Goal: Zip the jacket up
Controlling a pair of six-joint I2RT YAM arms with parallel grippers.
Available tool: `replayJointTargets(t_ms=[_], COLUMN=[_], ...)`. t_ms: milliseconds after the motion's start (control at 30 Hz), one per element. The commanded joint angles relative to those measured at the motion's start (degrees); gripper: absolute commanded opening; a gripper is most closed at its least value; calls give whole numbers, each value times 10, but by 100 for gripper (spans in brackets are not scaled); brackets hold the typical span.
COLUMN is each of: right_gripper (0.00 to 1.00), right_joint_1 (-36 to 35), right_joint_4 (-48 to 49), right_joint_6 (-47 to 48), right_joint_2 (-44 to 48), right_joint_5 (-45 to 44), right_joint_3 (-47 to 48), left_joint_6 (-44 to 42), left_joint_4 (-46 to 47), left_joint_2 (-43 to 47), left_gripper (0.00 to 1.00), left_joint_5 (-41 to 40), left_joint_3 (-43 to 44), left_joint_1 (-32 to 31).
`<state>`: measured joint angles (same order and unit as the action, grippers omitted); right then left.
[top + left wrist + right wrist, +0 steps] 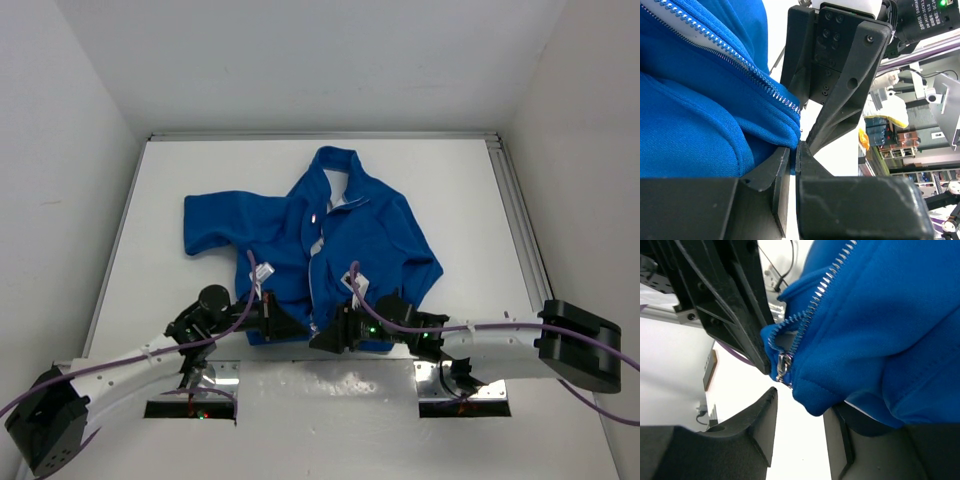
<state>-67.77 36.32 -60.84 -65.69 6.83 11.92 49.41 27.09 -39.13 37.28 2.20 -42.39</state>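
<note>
A royal-blue fleece jacket (pixel 350 245) lies front-up in the middle of the frame on the white desk (pixel 460 200), its stand-up collar (pixel 335 160) toward the top and its hem (pixel 300 335) toward the bottom. One long sleeve (pixel 215 225) spreads out to the left; the right side bunches into a fold. Below the collar the front gapes, showing whitish lining (pixel 340 205). The silver zipper (pixel 316 265) runs down the centre, unfastened, its two rows of teeth parting just above the slider (pixel 782 365), which sits at the hem corner
</note>
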Motion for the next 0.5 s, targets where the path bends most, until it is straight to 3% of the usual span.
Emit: replayJointTargets(t_ms=[0,300,400,467], right_gripper=[40,33,23,10], right_joint_1=[-4,-5,-5,-5], right_joint_4=[55,63,68,67], right_joint_6=[8,7,4,0], right_joint_2=[2,-2,-2,3], right_joint_5=[-4,-12,-10,-12], right_joint_3=[19,18,16,14], left_joint_6=[-3,0,-4,-7], left_joint_4=[21,20,16,10], left_joint_2=[10,15,15,19], left_gripper=[0,0,0,0], left_joint_5=[20,17,20,16], left_joint_3=[-18,-22,-22,-22], left_joint_1=[-2,-2,-2,-2])
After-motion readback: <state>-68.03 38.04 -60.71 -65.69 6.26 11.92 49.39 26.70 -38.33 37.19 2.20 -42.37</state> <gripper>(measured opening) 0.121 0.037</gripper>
